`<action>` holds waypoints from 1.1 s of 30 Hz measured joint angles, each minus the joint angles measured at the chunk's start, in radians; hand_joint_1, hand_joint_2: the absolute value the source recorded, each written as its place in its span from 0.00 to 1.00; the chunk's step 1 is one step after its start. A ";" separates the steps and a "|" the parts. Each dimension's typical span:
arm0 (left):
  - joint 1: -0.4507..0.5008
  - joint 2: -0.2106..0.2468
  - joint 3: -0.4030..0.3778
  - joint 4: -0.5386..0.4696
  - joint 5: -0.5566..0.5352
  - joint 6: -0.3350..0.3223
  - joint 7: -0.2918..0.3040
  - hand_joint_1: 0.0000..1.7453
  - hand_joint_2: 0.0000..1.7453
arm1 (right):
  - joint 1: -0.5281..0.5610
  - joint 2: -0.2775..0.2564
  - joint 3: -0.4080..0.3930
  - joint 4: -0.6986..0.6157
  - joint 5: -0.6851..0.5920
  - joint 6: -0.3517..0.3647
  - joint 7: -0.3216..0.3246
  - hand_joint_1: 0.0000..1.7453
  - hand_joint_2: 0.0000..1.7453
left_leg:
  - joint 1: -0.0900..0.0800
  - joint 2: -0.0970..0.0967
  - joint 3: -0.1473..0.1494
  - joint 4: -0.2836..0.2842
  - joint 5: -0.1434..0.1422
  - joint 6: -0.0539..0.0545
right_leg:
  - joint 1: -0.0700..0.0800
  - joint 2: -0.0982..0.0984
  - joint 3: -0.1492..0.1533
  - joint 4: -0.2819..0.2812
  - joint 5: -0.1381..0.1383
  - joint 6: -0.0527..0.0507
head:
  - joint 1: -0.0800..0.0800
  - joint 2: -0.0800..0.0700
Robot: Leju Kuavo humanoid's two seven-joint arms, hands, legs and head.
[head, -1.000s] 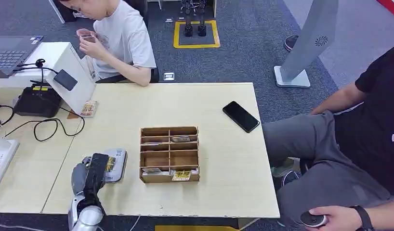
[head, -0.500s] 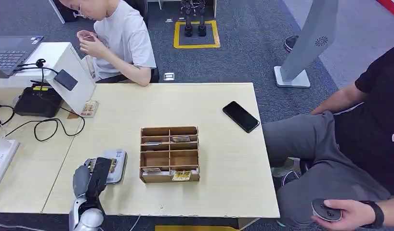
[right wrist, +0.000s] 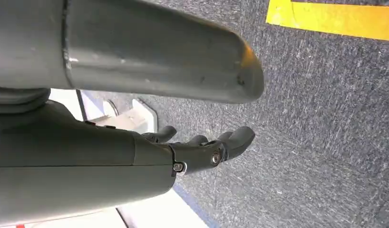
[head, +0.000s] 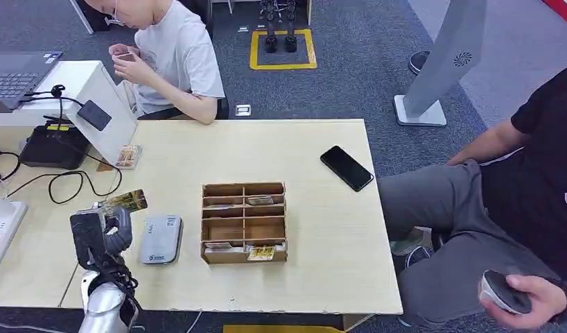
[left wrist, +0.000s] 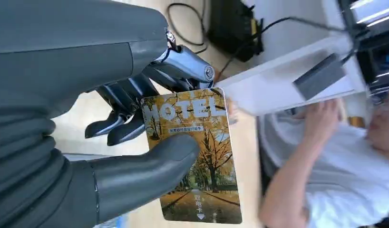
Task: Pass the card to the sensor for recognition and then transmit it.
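My left hand (head: pixel 100 231) is raised above the table's left part and pinches a hotel card (head: pixel 125 201) with an autumn-tree picture between thumb and fingers. In the left wrist view the card (left wrist: pixel 195 152) stands out past the thumb of the hand (left wrist: pixel 135 142). The dark pad (head: pixel 94 115) hangs on the slanted face of the white stand (head: pixel 111 135), farther back and left of the hand; the pad (left wrist: pixel 321 76) is apart from the card. My right hand (right wrist: pixel 202 149) hangs over the carpet with its fingers spread and nothing in them.
A grey card sensor (head: pixel 159 238) lies on the table beside my left hand. A wooden compartment box (head: pixel 244 222) with cards stands mid-table, a black phone (head: pixel 346 168) farther right. One person sits behind the table; another sits at right. Cables (head: pixel 66 182) and a black box (head: pixel 52 146) lie at left.
My left hand has lifted off the grey card sensor with the card and moved left and up, turning so the card faces outward. The person at right moved a hand holding a round device.
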 joint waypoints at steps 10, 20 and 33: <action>-0.066 0.024 0.017 -0.064 -0.125 0.130 -0.106 1.00 1.00 | -0.005 0.000 0.020 0.000 0.019 0.014 0.006 0.00 0.00 | 0.000 0.000 0.000 0.000 0.000 0.000 | 0.000 0.000 0.000 0.000 0.000 0.000 | 0.000 0.000; -0.171 0.106 -0.014 -0.018 -0.631 0.232 -0.084 1.00 1.00 | -0.028 0.000 0.067 -0.001 0.040 0.043 0.011 0.00 0.00 | 0.000 0.000 0.000 0.000 0.001 -0.001 | 0.000 0.000 0.000 0.000 0.000 0.000 | 0.000 0.000; -0.227 0.122 -0.015 0.050 -0.749 0.237 -0.085 1.00 1.00 | -0.030 0.000 0.084 -0.001 0.028 0.054 0.010 0.00 0.00 | 0.000 0.000 0.000 0.000 0.001 -0.001 | 0.000 0.000 -0.001 0.000 0.000 -0.001 | 0.000 0.000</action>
